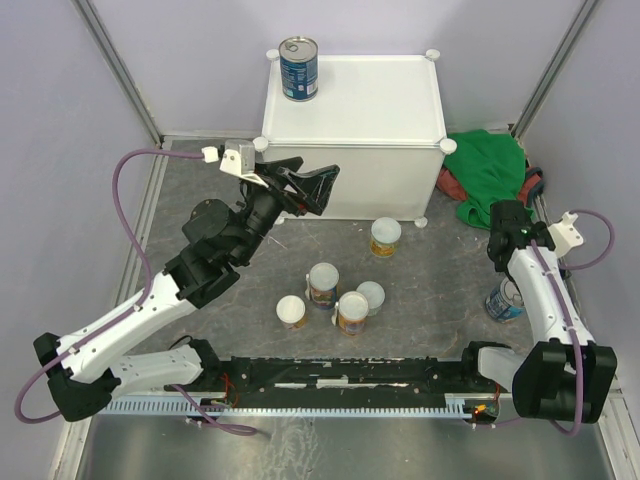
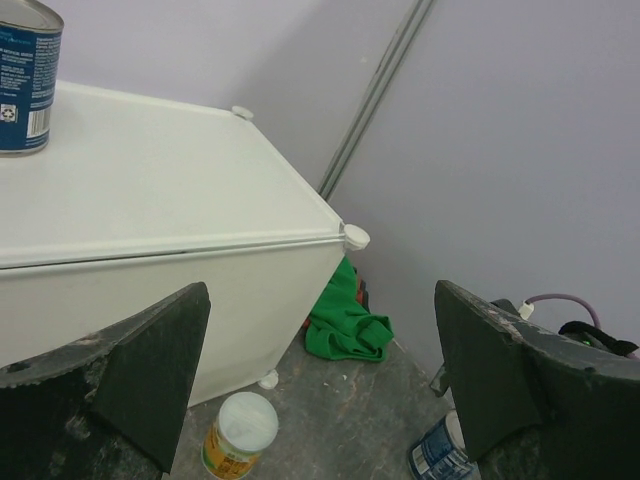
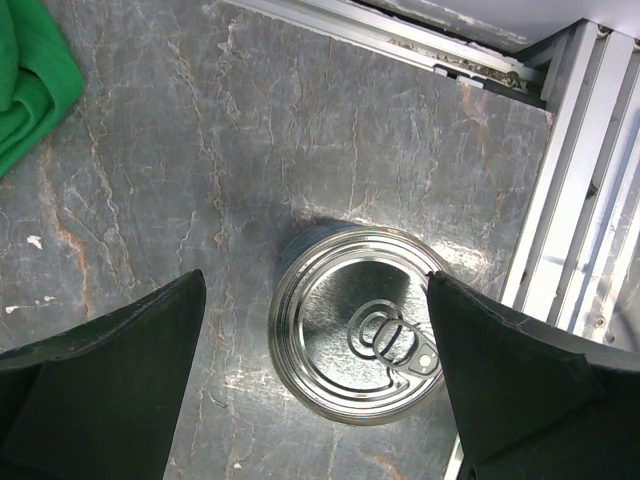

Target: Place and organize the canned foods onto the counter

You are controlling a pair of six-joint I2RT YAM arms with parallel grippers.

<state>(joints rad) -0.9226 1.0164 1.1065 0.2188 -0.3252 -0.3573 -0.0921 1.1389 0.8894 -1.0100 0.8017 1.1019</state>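
One dark blue can (image 1: 299, 68) stands on the back left corner of the white counter (image 1: 370, 100). My left gripper (image 1: 318, 185) hangs open and empty in front of the counter's near edge; its wrist view shows the counter (image 2: 150, 190), that can (image 2: 25, 75) and a yellow-labelled can (image 2: 240, 435) on the floor. Several yellow-labelled cans (image 1: 323, 284) stand together on the floor, and one more (image 1: 385, 237) is near the counter's foot. My right gripper (image 3: 316, 290) is open, straddling from above a second blue can (image 3: 360, 335) with a silver pull-tab top (image 1: 503, 300), beside the right arm.
A green cloth (image 1: 490, 175) lies bunched on the floor right of the counter, against the wall. An aluminium rail (image 3: 580, 200) runs close beside the blue can on the right. Grey walls enclose the floor on the left, back and right.
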